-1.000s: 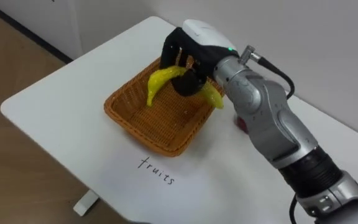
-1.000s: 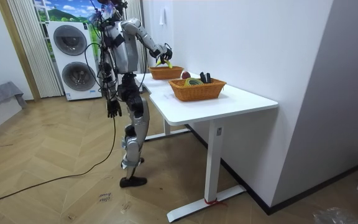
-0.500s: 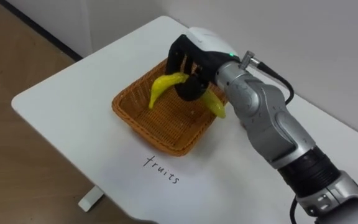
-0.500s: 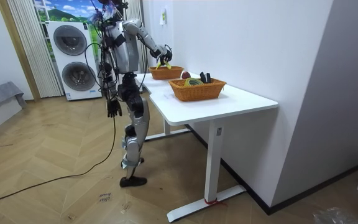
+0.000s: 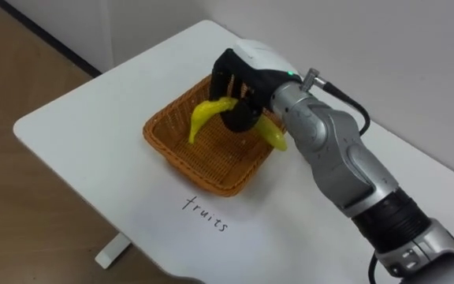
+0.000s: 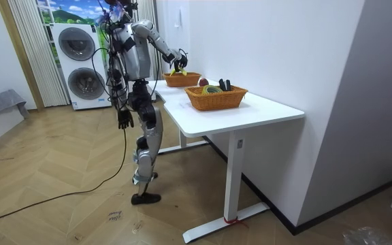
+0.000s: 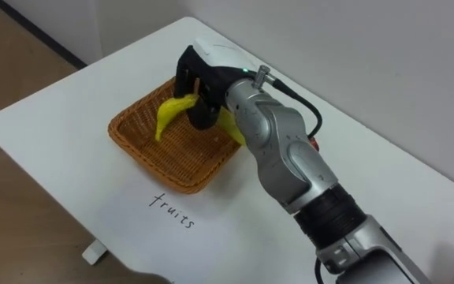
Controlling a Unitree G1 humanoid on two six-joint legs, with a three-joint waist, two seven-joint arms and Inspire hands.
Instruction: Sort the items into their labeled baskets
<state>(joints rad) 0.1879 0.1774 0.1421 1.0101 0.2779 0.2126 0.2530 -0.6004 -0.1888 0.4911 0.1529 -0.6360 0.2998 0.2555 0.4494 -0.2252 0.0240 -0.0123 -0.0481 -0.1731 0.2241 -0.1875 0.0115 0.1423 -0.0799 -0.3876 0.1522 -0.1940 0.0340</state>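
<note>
A yellow banana (image 5: 204, 115) hangs over the inside of a wicker basket (image 5: 181, 162) at the far left end of the white table (image 5: 85, 118). My right hand (image 5: 252, 65) is shut on the banana from above, its dark fingers curled round the middle of the fruit. One end of the banana points down into the basket and the other sticks out past the right rim. The same banana (image 7: 167, 116) and right hand (image 7: 211, 61) show in the right eye view. In the room view I stand at the table's end, with my left hand (image 6: 123, 121) hanging by my side.
A handwritten word (image 5: 203, 214) lies on the table in front of the basket. A second wicker basket (image 6: 216, 99) with dark items stands further along the table, and a small red thing (image 6: 203, 82) lies between the two. Two stacked washing machines (image 6: 84, 64) stand behind me.
The eye view has shifted a little. My right hand with the banana has sunk slightly toward the basket's inside and keeps its hold.
</note>
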